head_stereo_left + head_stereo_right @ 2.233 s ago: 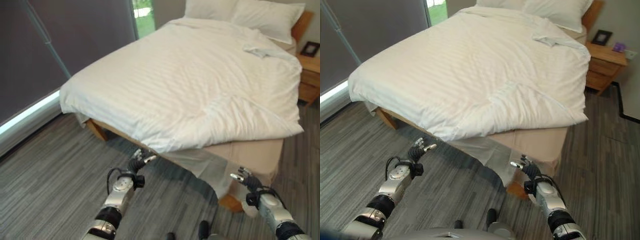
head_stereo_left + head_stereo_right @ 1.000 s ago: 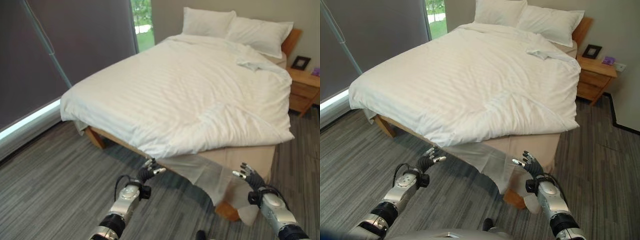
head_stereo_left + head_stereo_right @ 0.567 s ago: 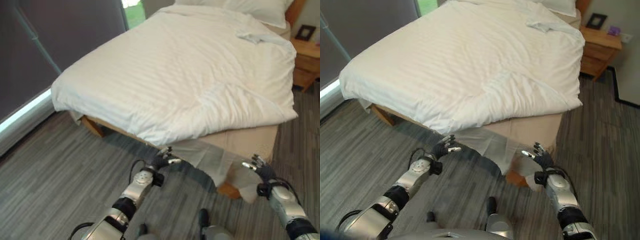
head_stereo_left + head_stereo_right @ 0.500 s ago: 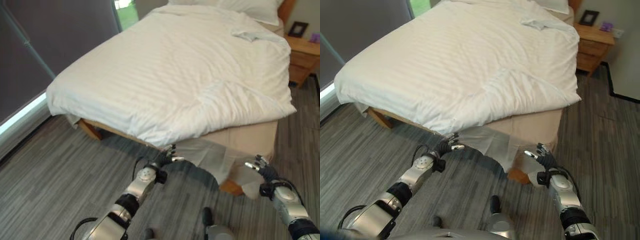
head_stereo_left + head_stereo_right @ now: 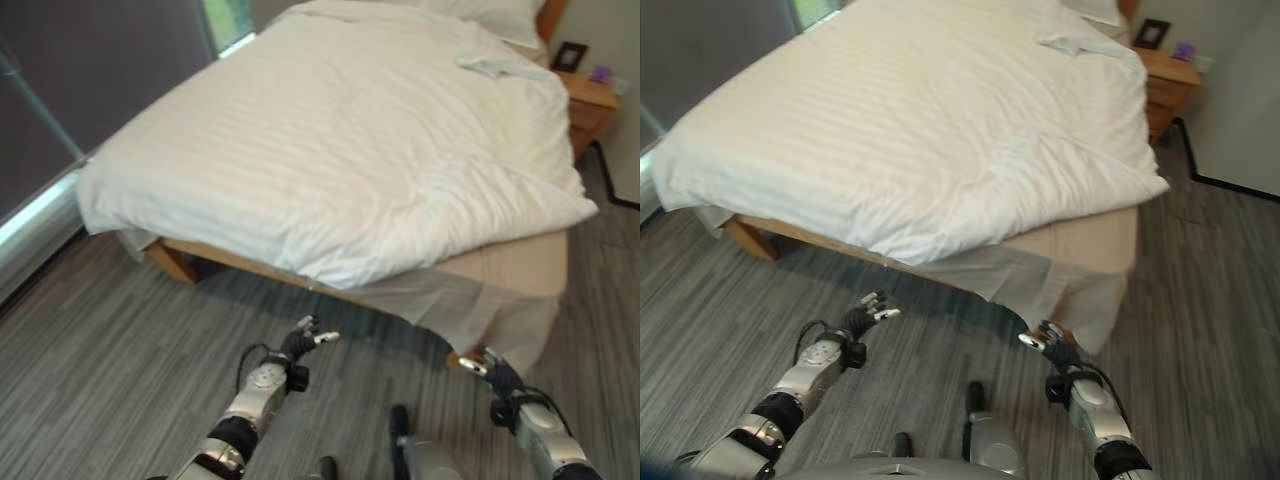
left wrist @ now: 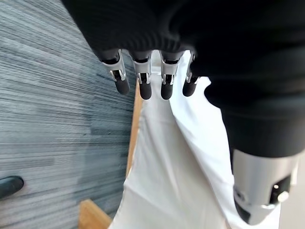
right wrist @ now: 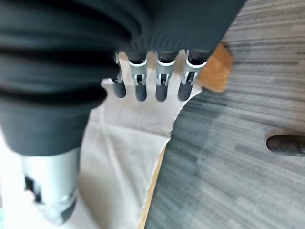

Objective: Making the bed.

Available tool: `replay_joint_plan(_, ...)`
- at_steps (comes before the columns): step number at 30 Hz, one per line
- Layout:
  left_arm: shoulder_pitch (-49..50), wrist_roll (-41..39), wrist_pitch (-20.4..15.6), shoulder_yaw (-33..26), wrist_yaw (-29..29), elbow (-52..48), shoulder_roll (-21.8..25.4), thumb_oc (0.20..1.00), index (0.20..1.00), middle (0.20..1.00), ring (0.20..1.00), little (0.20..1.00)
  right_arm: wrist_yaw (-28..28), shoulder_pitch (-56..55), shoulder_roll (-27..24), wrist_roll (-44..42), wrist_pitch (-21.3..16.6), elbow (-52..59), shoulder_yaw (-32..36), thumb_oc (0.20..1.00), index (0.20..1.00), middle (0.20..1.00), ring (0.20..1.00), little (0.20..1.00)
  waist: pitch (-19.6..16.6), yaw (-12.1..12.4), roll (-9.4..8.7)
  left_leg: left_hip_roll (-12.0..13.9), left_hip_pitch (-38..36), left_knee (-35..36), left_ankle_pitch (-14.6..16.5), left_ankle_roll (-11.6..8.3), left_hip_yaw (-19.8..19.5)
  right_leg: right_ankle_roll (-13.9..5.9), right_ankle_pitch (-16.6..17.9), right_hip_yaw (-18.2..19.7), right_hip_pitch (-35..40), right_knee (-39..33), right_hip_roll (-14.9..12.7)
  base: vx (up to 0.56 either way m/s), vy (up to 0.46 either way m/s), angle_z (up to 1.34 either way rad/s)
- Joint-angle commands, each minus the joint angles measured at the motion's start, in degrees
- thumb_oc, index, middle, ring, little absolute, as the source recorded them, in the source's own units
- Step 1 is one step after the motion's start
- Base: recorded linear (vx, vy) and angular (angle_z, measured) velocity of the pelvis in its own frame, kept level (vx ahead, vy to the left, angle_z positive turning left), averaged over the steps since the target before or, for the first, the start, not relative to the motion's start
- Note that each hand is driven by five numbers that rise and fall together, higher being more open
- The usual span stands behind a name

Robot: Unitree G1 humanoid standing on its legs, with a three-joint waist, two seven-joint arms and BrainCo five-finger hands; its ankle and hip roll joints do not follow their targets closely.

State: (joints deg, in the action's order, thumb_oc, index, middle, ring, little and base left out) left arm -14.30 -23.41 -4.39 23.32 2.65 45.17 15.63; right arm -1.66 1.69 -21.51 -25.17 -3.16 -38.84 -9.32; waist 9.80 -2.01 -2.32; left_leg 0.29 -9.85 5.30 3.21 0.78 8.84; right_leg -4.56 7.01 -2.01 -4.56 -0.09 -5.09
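Observation:
The bed carries a white striped duvet [image 5: 340,140] that lies crooked, its foot corner [image 5: 330,270] hanging over the wooden frame. At the right foot corner a beige mattress side [image 5: 520,265] is bare and a thin white sheet [image 5: 470,310] hangs down. My left hand [image 5: 300,345] hovers open over the floor just short of the duvet's edge, its fingers [image 6: 143,81] straight and holding nothing. My right hand [image 5: 495,375] is open too, below the hanging sheet [image 7: 128,143], with straight fingers [image 7: 159,81] touching nothing.
Pillows [image 5: 500,20] lie at the head, with a rumpled fold of cloth [image 5: 490,65] near them. A wooden nightstand [image 5: 585,100] stands to the right of the bed. A dark blind [image 5: 60,100] runs along the left. Wooden bed legs [image 7: 217,71] meet grey striped carpet [image 5: 120,360].
The whole picture has shifted as the camera moved. Both hands stay open and empty; the left one now sits a little lower, further from the duvet's edge.

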Motion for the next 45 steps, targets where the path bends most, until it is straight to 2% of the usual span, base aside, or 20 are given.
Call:
replay_joint_plan(1,-4.2,2.1,-2.2,2.8,1.4,-3.1,-1.7,1.000,1.000,1.000,1.000,1.000,0.9,2.3,-1.7,-1.7,-2.9,1.0,2.3,1.000,1.000,1.000,1.000,1.000,-1.7,-1.0,0.40,1.1,2.3,-0.3,-2.2,-1.72,-2.4,-4.50,-1.8,-0.2,1.3,2.0,-1.4,0.06,0.013,-0.05)
replay_joint_plan(15,-5.1,3.4,-2.4,3.0,1.3,-3.6,-0.4,1.000,1.000,1.000,1.000,1.000,-0.4,1.7,-2.0,0.5,-2.2,1.4,0.9,1.000,1.000,1.000,1.000,1.000,-0.6,-1.0,-1.53,1.2,3.3,-0.3,-1.6,-2.10,-1.5,-6.00,0.9,-1.0,1.8,-1.5,-2.2,0.02,0.017,-0.02)
replay_joint_plan(18,-4.9,3.9,-2.1,2.9,1.6,-3.5,-0.3,1.000,1.000,1.000,1.000,1.000,-0.1,2.3,-1.9,-0.6,-2.4,2.8,2.2,1.000,1.000,1.000,1.000,1.000,1.6,-1.0,-0.99,0.9,3.0,-0.3,-0.6,-0.76,0.1,-8.92,3.0,-1.0,-5.3,13.0,-2.6,-0.08,0.130,-0.14)
replay_joint_plan(19,-4.9,3.9,-2.1,2.9,1.6,-3.5,-0.2,1.000,1.000,1.000,1.000,1.000,-0.1,2.3,-1.9,-0.6,-2.4,2.8,2.2,1.000,1.000,1.000,1.000,1.000,1.6,-0.9,-1.05,0.8,3.0,-0.3,-0.6,-0.74,0.2,-8.95,2.9,-0.9,-5.5,13.2,-2.6,-0.06,0.052,-0.70)
replay_joint_plan(20,-4.2,3.9,-2.1,2.6,1.3,-4.1,0.1,1.000,1.000,1.000,1.000,1.000,0.2,1.6,-1.7,-0.6,-2.7,4.4,2.8,1.000,1.000,1.000,1.000,1.000,2.8,-1.4,-0.68,1.2,2.7,-0.3,-1.0,-0.53,0.2,-10.44,6.1,1.2,-8.7,20.3,-1.3,-0.08,0.082,-0.50)
replay_joint_plan(21,-3.8,4.3,-1.8,2.3,1.7,-2.7,-0.2,1.000,1.000,1.000,1.000,1.000,0.2,-0.2,-0.7,-0.8,-2.8,5.3,3.0,1.000,1.000,1.000,1.000,1.000,4.4,-2.1,1.54,3.7,1.5,-0.3,-1.6,0.00,0.4,-10.44,5.3,1.3,-14.3,35.2,-0.4,-0.09,0.141,-0.24)
replay_joint_plan(22,-3.8,4.7,-1.7,2.1,1.7,-2.0,-0.3,1.000,1.000,1.000,1.000,1.000,0.0,-1.1,-0.2,-0.8,-3.0,4.7,3.1,1.000,1.000,1.000,1.000,1.000,5.2,-2.4,3.29,5.0,0.7,-0.3,-1.9,0.56,0.8,-10.44,4.2,1.7,-17.3,44.7,-0.9,-0.04,0.138,-0.01)
replay_joint_plan(26,-1.8,2.9,-0.8,1.5,2.2,-2.8,-0.2,1.000,1.000,1.000,1.000,1.000,0.0,-3.6,-0.3,-0.3,-3.1,4.9,3.9,1.000,1.000,1.000,1.000,1.000,6.3,-3.4,7.96,8.5,0.9,-0.3,-4.4,1.43,-1.8,-6.65,3.1,6.7,-25.5,66.5,-2.8,-0.04,0.016,0.15)
replay_joint_plan(28,-1.4,2.7,-0.4,1.2,2.3,-2.8,-0.2,1.000,1.000,1.000,1.000,1.000,0.5,-3.4,-0.4,-1.5,-3.2,4.6,4.4,1.000,1.000,1.000,1.000,1.000,6.6,-3.3,9.40,9.5,1.9,-0.3,-5.9,1.75,-2.5,-5.64,2.5,10.7,-29.8,77.1,-1.3,-0.08,-0.019,0.34)
replay_joint_plan(31,-1.3,3.2,-0.1,1.4,2.2,-2.5,-0.5,1.000,1.000,1.000,1.000,1.000,0.5,-3.2,-0.5,-2.9,-3.2,4.0,4.9,1.000,1.000,1.000,1.000,1.000,6.5,-2.7,10.62,10.2,2.3,-0.3,-6.6,2.05,-3.1,-4.83,2.1,13.4,-32.7,83.7,-0.6,-0.03,-0.085,0.08)
replay_joint_plan(34,-1.1,2.9,-0.1,1.5,2.2,-2.3,-0.7,1.000,1.000,1.000,1.000,1.000,0.5,-3.1,-0.5,-3.2,-3.1,4.1,4.7,1.000,1.000,1.000,1.000,1.000,6.0,-2.4,10.13,10.1,2.3,-0.3,-6.4,1.81,-3.4,-4.74,2.2,13.0,-31.4,79.0,-1.4,0.05,-0.191,-0.10)
replay_joint_plan(37,-1.6,2.0,-0.7,1.3,1.3,-1.9,0.2,1.000,1.000,1.000,1.000,1.000,0.4,-1.4,0.4,-2.4,-2.2,3.8,3.1,1.000,1.000,1.000,1.000,1.000,3.1,0.6,4.33,8.1,2.4,-0.3,-4.6,-1.21,-3.7,-6.03,5.0,5.9,-9.6,36.7,-9.8,0.16,-0.484,0.11)
replay_joint_plan(38,-1.7,2.0,-0.7,1.3,1.2,-1.9,0.6,1.000,1.000,1.000,1.000,1.000,0.3,-0.9,0.5,-2.2,-1.9,3.8,2.7,1.000,1.000,1.000,1.000,1.000,1.9,1.5,2.78,8.1,3.1,-0.3,-4.3,-2.45,-3.8,-6.79,5.3,4.1,-5.1,26.6,-11.4,0.12,-0.393,0.18)
replay_joint_plan(39,-1.7,2.0,-0.7,1.3,1.2,-1.9,0.6,1.000,1.000,1.000,1.000,1.000,0.3,-0.9,0.5,-2.2,-1.9,3.8,2.7,1.000,1.000,1.000,1.000,1.000,1.9,1.5,2.78,8.1,3.1,-0.3,-4.3,-2.45,-3.8,-6.79,5.3,4.1,-5.1,26.6,-11.4,0.07,-0.391,0.11)
replay_joint_plan(40,-1.3,1.8,-0.9,0.6,1.0,-2.2,1.2,1.000,1.000,1.000,1.000,1.000,0.1,0.0,0.6,-1.9,-1.8,3.8,2.0,1.000,1.000,1.000,1.000,1.000,1.0,2.4,1.38,8.6,3.6,-0.4,-4.1,-4.03,-3.4,-7.83,4.5,1.2,-1.2,17.9,-12.8,0.05,-0.579,-0.24)
replay_joint_plan(41,-1.0,2.7,-1.3,-1.5,-0.3,-2.1,2.7,1.000,1.000,1.000,1.000,1.000,-0.2,1.3,0.6,-0.3,-1.9,4.4,0.4,1.000,1.000,1.000,1.000,1.000,-0.2,4.2,-0.10,10.9,3.9,-0.4,-4.4,-6.28,-2.0,-8.47,-1.1,-4.5,3.8,5.8,-12.3,-0.01,-0.751,-0.40)
replay_joint_plan(42,-0.2,1.8,-1.3,-2.0,0.0,-3.0,2.8,1.000,1.000,1.000,1.000,1.000,0.2,2.8,0.6,-0.5,-1.8,2.8,-0.2,1.000,1.000,1.000,1.000,1.000,-0.2,5.0,0.04,12.4,4.8,-1.5,-5.2,-7.29,-1.3,-9.07,-2.5,-7.0,5.3,3.6,-11.8,-0.07,-0.786,-0.49)
replay_joint_plan(43,0.0,1.5,-1.2,-2.9,0.1,-2.7,3.7,1.000,1.000,1.000,1.000,1.000,-0.3,3.9,-0.1,0.4,-1.3,2.4,-2.2,1.000,1.000,1.000,1.000,1.000,-0.3,5.8,-0.36,14.5,5.5,-2.6,-6.0,-8.32,-1.2,-8.14,-3.8,-7.1,7.1,-0.4,-10.4,-0.10,-0.413,-0.21)
replay_joint_plan(44,0.0,1.5,-1.2,-2.9,0.1,-2.7,3.8,1.000,1.000,1.000,1.000,1.000,-0.3,4.0,-0.1,0.4,-1.4,2.3,-2.3,1.000,1.000,1.000,1.000,1.000,-0.2,5.7,-0.28,14.7,5.5,-2.6,-6.0,-8.39,-1.2,-8.08,-3.8,-7.2,7.3,-0.6,-10.3,-0.02,-0.662,-0.18)
replay_joint_plan(45,0.4,0.4,-1.5,-5.4,-0.8,-0.9,3.2,1.000,1.000,1.000,1.000,1.000,-1.0,4.0,0.4,0.3,-1.5,2.3,-4.2,1.000,1.000,1.000,1.000,1.000,-0.2,5.6,0.23,18.2,6.3,-4.1,-11.8,-9.86,-2.8,-5.72,-5.4,-7.3,9.0,-2.2,-6.0,-0.01,-0.495,-0.04)
